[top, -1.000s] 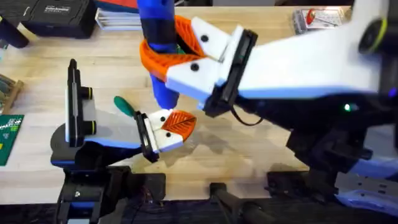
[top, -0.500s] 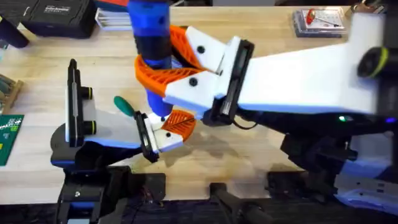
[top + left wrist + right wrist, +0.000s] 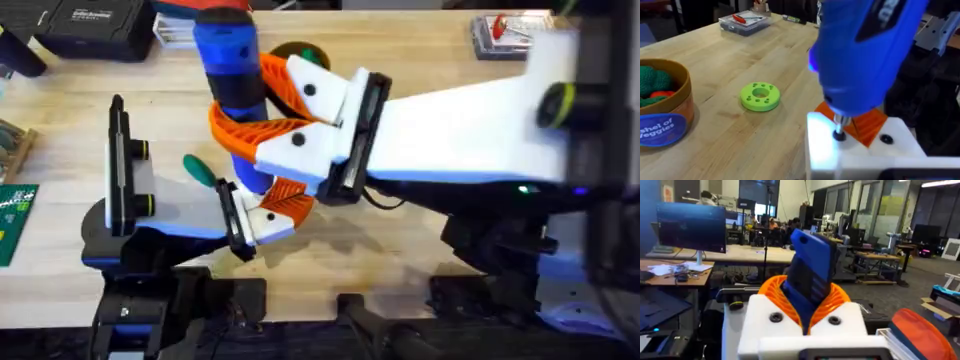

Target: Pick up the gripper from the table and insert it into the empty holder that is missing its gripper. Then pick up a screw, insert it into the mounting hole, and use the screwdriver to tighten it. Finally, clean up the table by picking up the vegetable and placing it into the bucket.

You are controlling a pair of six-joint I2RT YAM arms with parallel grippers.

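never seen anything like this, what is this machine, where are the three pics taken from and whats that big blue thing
It is a robot with two arms at a wooden table. One picture looks down from above; the other two come from cameras on each wrist. The right gripper, white fingers with orange ribbed pads, is shut on the blue screwdriver, pointing its tip down at the holder on the left gripper, next to the orange gripper piece. Also on the table: a lime green ring and an orange bucket of toy vegetables.

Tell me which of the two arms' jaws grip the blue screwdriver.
The right gripper: its orange-ribbed jaws clamp the blue screwdriver upright. The left gripper lies low on the table, beneath the screwdriver's tip.
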